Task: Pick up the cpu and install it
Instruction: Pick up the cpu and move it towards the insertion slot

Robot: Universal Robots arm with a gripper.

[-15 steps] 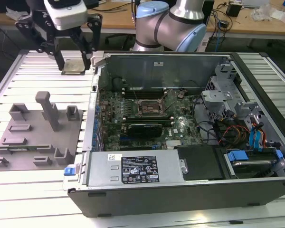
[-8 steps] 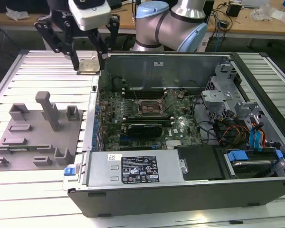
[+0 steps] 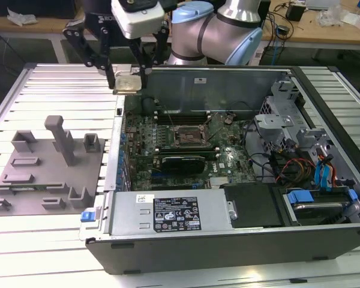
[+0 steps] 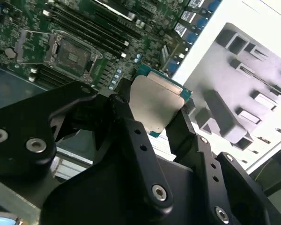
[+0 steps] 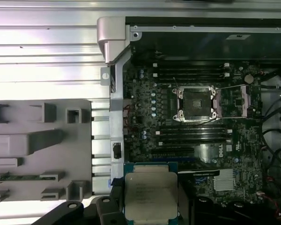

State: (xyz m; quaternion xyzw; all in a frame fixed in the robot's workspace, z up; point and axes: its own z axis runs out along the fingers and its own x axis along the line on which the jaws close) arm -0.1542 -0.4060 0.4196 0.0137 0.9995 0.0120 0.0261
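Black fingers (image 4: 126,122) of the pincer (image 4: 152,119) were clamped on opposite edges of the cpu (image 4: 155,104), which was held aloft over the open computer case's (image 3: 258,246) wall, well apart from the dark motherboard socket (image 3: 188,137). Grey blocks (image 3: 48,162) were set beside the case on the surface (image 3: 48,240).

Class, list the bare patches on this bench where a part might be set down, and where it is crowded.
Bare, in the exterior view: the ribbed table nearer the camera than the grey fixture, and between that fixture and the gripper holding the cpu. Crowded: inside the case, over the motherboard and cables.
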